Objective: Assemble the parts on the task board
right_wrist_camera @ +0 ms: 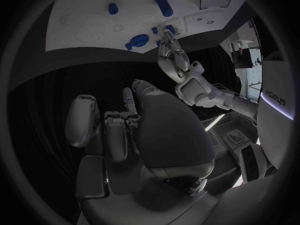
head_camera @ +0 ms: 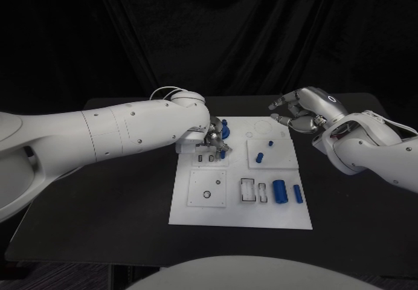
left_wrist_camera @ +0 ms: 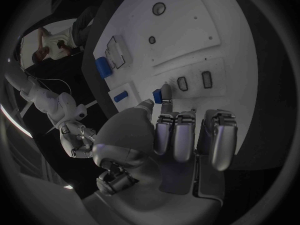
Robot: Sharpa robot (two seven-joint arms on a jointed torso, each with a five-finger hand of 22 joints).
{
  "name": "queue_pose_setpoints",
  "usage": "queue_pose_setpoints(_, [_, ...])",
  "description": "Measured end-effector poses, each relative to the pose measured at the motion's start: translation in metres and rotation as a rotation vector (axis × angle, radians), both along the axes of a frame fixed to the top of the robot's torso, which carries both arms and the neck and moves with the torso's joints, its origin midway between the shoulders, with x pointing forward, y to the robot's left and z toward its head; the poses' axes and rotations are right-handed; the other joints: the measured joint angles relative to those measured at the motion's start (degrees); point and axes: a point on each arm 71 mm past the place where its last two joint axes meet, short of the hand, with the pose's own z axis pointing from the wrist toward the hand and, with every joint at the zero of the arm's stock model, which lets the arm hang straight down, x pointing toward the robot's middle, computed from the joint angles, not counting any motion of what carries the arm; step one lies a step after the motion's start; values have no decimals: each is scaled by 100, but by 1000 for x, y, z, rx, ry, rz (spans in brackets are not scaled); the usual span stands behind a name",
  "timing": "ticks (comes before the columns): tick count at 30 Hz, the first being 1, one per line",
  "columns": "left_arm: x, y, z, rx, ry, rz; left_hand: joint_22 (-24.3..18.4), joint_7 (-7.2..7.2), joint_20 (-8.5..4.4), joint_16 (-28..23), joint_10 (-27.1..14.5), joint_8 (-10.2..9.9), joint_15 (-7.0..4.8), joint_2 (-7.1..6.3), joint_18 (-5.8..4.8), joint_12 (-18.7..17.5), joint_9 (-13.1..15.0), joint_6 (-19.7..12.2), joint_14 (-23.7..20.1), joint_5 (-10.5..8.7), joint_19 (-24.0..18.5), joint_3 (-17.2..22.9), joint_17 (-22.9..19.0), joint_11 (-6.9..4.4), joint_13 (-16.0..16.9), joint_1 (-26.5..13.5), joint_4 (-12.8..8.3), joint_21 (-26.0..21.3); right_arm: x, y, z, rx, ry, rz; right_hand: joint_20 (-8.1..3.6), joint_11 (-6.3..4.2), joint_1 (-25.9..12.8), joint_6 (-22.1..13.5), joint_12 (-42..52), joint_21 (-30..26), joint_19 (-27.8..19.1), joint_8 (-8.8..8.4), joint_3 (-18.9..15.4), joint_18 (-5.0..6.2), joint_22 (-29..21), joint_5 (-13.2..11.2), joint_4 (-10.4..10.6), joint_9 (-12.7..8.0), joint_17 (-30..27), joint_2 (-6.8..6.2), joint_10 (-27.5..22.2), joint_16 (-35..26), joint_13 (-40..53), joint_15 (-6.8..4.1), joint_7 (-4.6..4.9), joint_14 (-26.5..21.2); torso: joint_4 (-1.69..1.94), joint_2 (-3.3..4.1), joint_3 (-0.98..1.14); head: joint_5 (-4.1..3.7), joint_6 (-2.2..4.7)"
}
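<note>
The white board (head_camera: pixel 240 211) lies in the middle of the black table (head_camera: pixel 104 229), slightly below centre in the head view. Near its lower right, a rectangular recess (head_camera: pixel 248 190) stands empty; just right of it a large blue cylinder (head_camera: pixel 279 190) and a slimmer blue pin (head_camera: pixel 298 193) lie on the board's face. Further up, a raised square plate holds a short blue peg (head_camera: pixel 260 157) and a tiny blue piece (head_camera: pixel 270 144). A second square plate at lower left carries a small dark ring (head_camera: pixel 206 194).

The left hand (head_camera: pixel 214 140) reaches over the board's upper left part. Its fingertips pinch a small blue part (left_wrist_camera: pixel 157 95) just beside two small rectangular slots (left_wrist_camera: pixel 194 81); the other fingers are curled alongside. Another blue piece (head_camera: pixel 225 128) sits just behind the hand.

The right hand (head_camera: pixel 301 112) hovers at the upper right of the head view, past the board's top right corner and well apart from the parts. Its fingers are curled inward and nothing shows in them.

Bare black table runs around the board on every side, widest at the lower left. The board's lower strip is bare white.

In the right wrist view, pale lettering shows on a white casing at the right rim, too small to read with certainty.
</note>
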Motion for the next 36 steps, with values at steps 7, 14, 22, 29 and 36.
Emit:
queue_pose_setpoints(7, [-1, 0, -1, 7, 9, -5, 0, 0, 0, 0, 0, -30, 0, -23, 0, 0, 10, 0, 0, 0, 0, 16, 0, 0, 0, 23, -16, 0, 0, 0, 0, -1, 0, -1, 0, 16, 31, 38, 0, 0, 0, 0, 31, 0, 0, 0, -31, 0, 0, -31, 16, 0, -1, 0, -4, 0, 1, 0, 1, 2, -16])
queue_pose_setpoints(14, [-1, 0, -2, 11, 14, -9, 0, 20, 0, 0, 0, -62, 0, -23, 0, 0, 18, -20, 0, 0, 0, 40, 0, 0, 0, 23, -40, 0, 0, 0, 0, -1, 1, -1, 0, 16, 31, 38, 0, 0, 0, 0, 31, 0, 0, 0, -31, -4, 0, -31, 16, 0, -1, 0, -4, 0, 1, 0, 1, 0, -28])
queue_pose_setpoints(22, [-1, 0, -2, 11, 16, -11, 0, 12, 0, 0, -20, -112, 0, -23, 0, 0, 49, -56, 0, 48, 0, 112, 0, 20, 0, 23, -80, 0, 1, 0, 0, -2, 2, -1, 0, 16, 31, 38, 0, -28, 0, 0, 48, 0, 5, 0, -48, -4, 0, -31, 16, 0, -2, 0, -4, 0, 1, -2, 1, 9, -40])
queue_pose_setpoints(29, [-1, 0, -2, 11, 17, -10, 0, 20, 22, 0, -20, -222, 0, -76, 0, 0, 132, -63, 0, 406, 22, 320, 0, 20, 0, 76, -192, 0, 1, 0, -1, -3, 5, -1, 0, 16, 31, 38, 0, -28, 0, 0, 48, 0, 4, 0, -48, -4, 0, -31, 16, 0, -2, 0, -4, 0, 1, -2, -4, 12, -60])
queue_pose_setpoints(36, [-1, 0, -3, 11, 18, -12, 0, 21, 22, 0, -20, -329, 0, -186, 0, 0, 241, -64, 0, 896, 22, 725, 0, 20, 0, 119, -372, 0, 1, 0, -1, -5, 8, 0, 0, 16, 31, 59, 0, -28, 0, 0, 48, 0, 4, 0, -48, -4, 0, -31, 16, 0, -2, 0, 17, 0, 1, -4, -5, 2, -78])
